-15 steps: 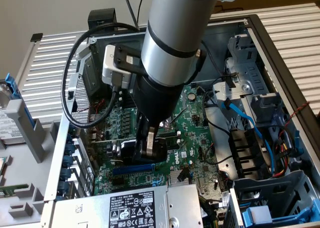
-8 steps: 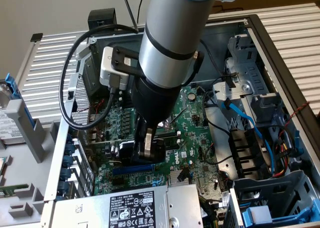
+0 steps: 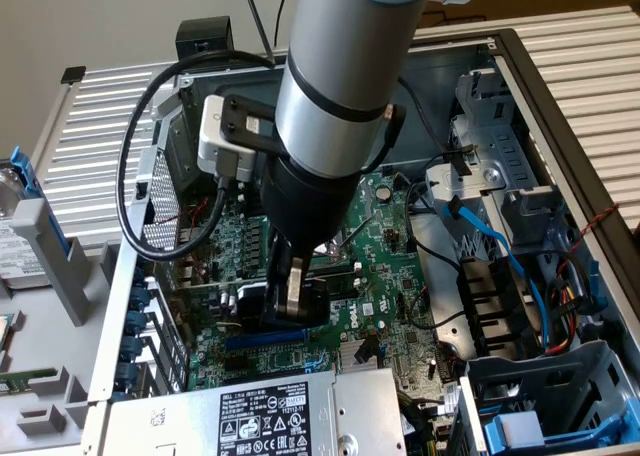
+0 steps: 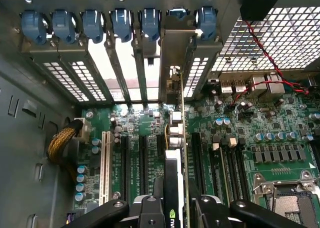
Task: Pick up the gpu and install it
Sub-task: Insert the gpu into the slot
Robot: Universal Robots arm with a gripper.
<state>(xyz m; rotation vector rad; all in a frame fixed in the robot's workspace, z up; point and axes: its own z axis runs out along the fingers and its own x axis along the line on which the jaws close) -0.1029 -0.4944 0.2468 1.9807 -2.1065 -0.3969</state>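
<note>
Open computer case | gripper is clamping the gpu, fingers closing on its black shroud | card is standing on edge just above the motherboard slots, pointing at the rear slot openings | likely light, stiff and fragile: shroud faces are giving the safest hold.

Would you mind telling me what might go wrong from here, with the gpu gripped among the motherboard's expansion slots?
1. The gripper holds the gpu edge-on, so its lower edge is hidden; if misaligned, pressing could stress the motherboard.
2. Its metal bracket stands close beside the slot covers and could catch there.
3. The arm's black cable loops near the case rim and may snag.
</note>
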